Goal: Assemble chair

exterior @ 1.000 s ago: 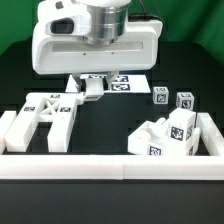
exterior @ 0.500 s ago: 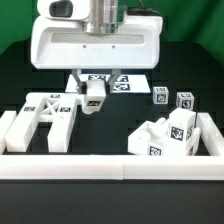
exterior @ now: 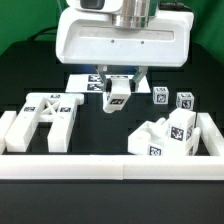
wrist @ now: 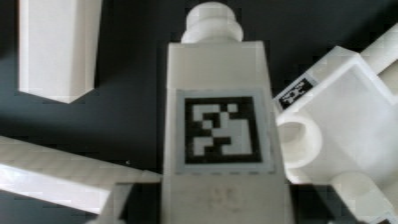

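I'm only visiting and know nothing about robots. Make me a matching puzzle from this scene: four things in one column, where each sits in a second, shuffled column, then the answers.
Things
1. pegged leg
2. X-braced frame
3. border rail
4. pile of white parts

Places
A. runs along the front edge
B. lies at the exterior view's left
C. gripped in the end effector
D. heaped at the exterior view's right

Pairs: 1-C, 2-B, 3-A, 4-D
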Controlling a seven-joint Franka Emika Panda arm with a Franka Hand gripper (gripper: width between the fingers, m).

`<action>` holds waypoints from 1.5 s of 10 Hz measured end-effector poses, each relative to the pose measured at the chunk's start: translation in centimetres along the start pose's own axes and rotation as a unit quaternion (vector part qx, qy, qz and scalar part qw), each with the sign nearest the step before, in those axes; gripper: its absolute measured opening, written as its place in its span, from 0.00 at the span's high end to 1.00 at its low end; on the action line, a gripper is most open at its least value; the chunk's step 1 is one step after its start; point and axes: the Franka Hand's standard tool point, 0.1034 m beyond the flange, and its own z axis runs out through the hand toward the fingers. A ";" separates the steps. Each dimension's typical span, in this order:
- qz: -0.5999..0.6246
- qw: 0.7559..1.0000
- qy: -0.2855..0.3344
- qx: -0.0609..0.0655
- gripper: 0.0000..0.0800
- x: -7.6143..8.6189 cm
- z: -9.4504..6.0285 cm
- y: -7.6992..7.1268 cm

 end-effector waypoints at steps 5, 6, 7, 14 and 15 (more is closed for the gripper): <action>0.016 1.000 -0.018 0.014 0.64 3.9 -2.7 -2.2; 0.002 1.000 -0.011 0.006 0.64 4.5 -3.0 -2.7; 0.003 1.000 0.006 0.005 0.64 4.7 -2.8 -2.5; 0.074 0.993 0.085 0.040 0.64 5.3 -2.6 -2.6; 0.074 0.993 0.087 0.039 0.64 5.3 -2.4 -2.6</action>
